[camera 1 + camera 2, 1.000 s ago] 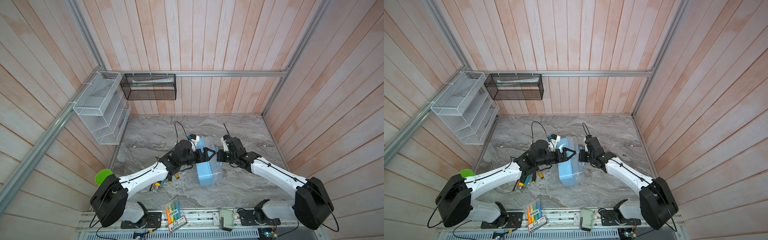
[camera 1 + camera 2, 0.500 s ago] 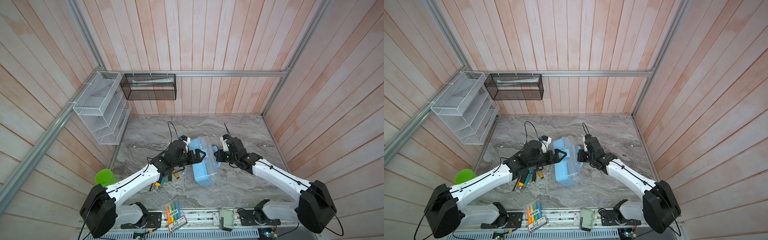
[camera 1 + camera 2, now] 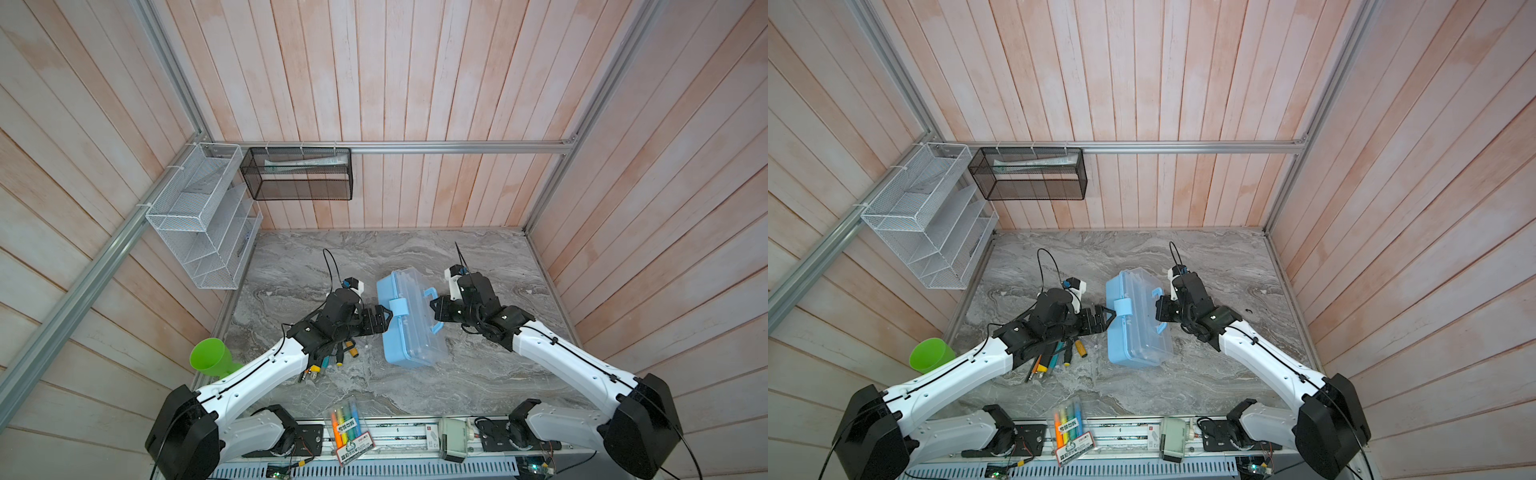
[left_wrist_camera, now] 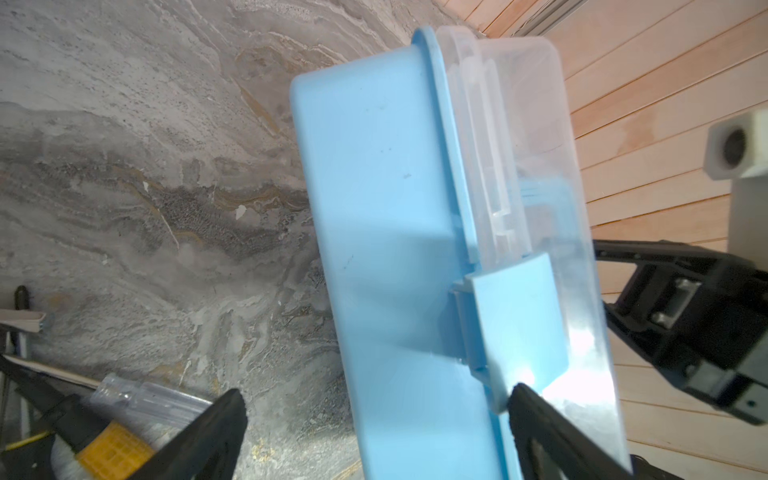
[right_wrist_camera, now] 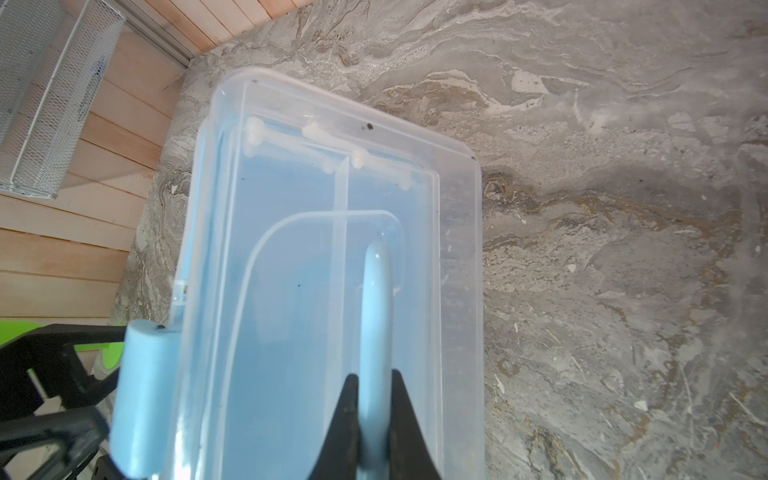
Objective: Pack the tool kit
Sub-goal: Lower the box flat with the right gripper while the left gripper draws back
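The tool kit's light-blue case (image 3: 409, 332) (image 3: 1138, 332) with its clear lid sits mid-table. My right gripper (image 3: 434, 309) (image 3: 1158, 309) (image 5: 374, 376) is shut on its blue handle (image 5: 376, 299) from the right. My left gripper (image 3: 386, 318) (image 3: 1109, 316) (image 4: 376, 395) is open at the case's left side. One fingertip (image 4: 523, 399) rests against the edge of the blue latch (image 4: 515, 320) (image 3: 399, 307). The latch lies down over the lid's rim. Several screwdrivers (image 3: 332, 361) (image 3: 1059, 357) lie on the table, partly hidden under my left arm. A yellow handle (image 4: 112, 451) shows in the left wrist view.
A green cup (image 3: 210, 358) stands at the table's left edge. A clear pack of highlighters (image 3: 347, 428) lies on the front rail. A white wire rack (image 3: 199, 216) and a black mesh basket (image 3: 297, 174) hang on the walls.
My left gripper has drawn back to the left, off the top of the case to its latch side. The case has shifted slightly. The right gripper has kept its hold on the handle.
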Robot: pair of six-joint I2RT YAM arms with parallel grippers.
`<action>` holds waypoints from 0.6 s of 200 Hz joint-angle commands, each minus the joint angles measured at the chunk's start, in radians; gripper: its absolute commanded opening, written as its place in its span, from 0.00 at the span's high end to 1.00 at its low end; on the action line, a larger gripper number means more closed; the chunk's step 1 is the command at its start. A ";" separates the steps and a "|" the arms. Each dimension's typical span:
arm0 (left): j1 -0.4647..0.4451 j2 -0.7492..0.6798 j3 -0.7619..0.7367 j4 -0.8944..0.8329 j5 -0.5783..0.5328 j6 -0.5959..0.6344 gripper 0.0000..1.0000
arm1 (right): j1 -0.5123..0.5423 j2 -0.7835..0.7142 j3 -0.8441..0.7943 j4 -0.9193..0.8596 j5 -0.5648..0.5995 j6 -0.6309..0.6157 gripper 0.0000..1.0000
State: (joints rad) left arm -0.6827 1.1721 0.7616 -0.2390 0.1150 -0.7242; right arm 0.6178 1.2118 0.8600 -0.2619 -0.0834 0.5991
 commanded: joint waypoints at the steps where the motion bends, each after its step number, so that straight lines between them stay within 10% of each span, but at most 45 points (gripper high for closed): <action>1: 0.006 -0.028 -0.023 0.026 -0.035 0.023 0.00 | 0.019 -0.007 0.065 0.012 0.018 0.008 1.00; 120: 0.026 -0.063 -0.138 0.076 -0.088 0.019 0.00 | 0.033 0.085 0.123 0.001 -0.014 0.027 1.00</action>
State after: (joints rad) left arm -0.6640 1.0969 0.6563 -0.2073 0.0460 -0.7216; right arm 0.6449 1.2839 0.9360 -0.3038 -0.0818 0.6239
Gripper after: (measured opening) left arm 0.998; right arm 0.086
